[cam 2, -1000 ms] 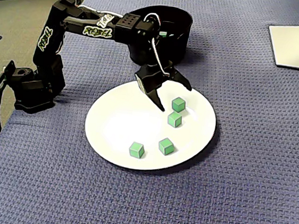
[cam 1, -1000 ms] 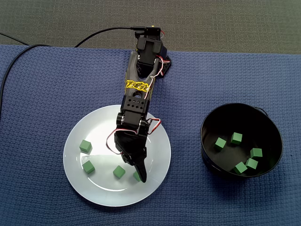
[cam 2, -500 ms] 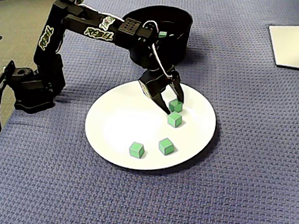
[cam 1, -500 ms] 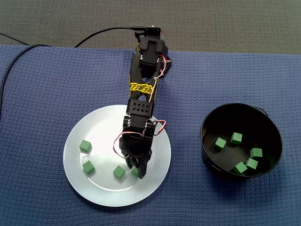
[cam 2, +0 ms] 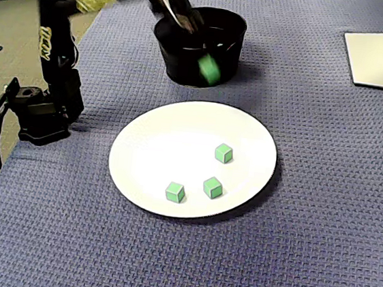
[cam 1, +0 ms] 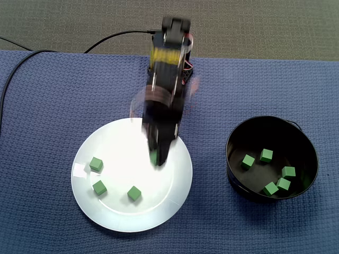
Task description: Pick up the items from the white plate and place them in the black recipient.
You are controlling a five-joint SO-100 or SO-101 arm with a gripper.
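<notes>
One blurred cube (cam 2: 209,68), orientation unreadable

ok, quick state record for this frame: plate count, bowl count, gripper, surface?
plate: white plate, on the mat
plate cubes: three, green, lying apart on the side of the plate that is left in the top-down fixed view
bowl: black bowl, beside the plate
bowl cubes: five, green
gripper: motion-blurred, raised over the plate
carried cube: green, off the plate, in the gripper
surface: blue mat
</notes>
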